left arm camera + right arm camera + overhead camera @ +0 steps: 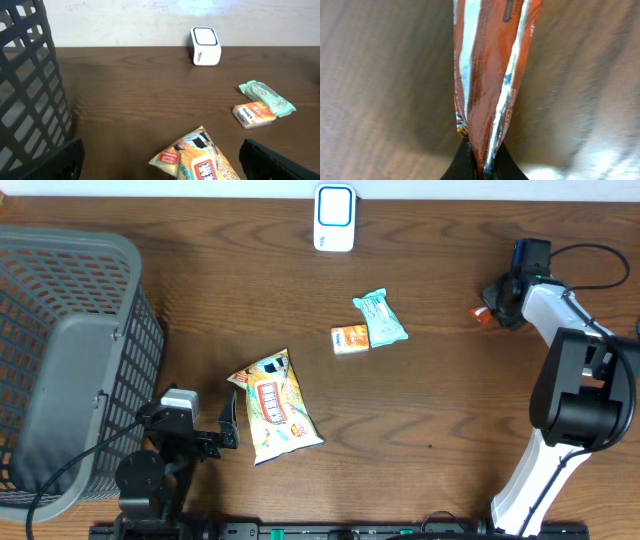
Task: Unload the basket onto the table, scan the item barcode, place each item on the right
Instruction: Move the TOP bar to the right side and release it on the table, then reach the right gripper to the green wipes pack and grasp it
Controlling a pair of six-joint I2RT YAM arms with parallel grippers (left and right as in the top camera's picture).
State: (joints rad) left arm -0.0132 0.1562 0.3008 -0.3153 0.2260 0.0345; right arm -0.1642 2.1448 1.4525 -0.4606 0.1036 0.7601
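Note:
My right gripper [481, 152] is shut on the lower edge of a thin red-orange foil packet [490, 65] with white stripes, which stands edge-on up the right wrist view. In the overhead view the packet [481, 313] shows as a small red spot at my right gripper [494, 304], at the table's far right. The white scanner [334, 218] with a blue-rimmed face stands at the back edge, far to the left of that gripper. My left gripper [162, 162] is open near the front left, its dark fingers [270, 160] held up just left of the yellow snack bag.
A grey mesh basket [60, 360] fills the left side. The yellow snack bag [275, 408] lies front centre, right of my left gripper [228, 430]. A small orange pack [350, 339] and a green packet [381, 317] lie together mid-table.

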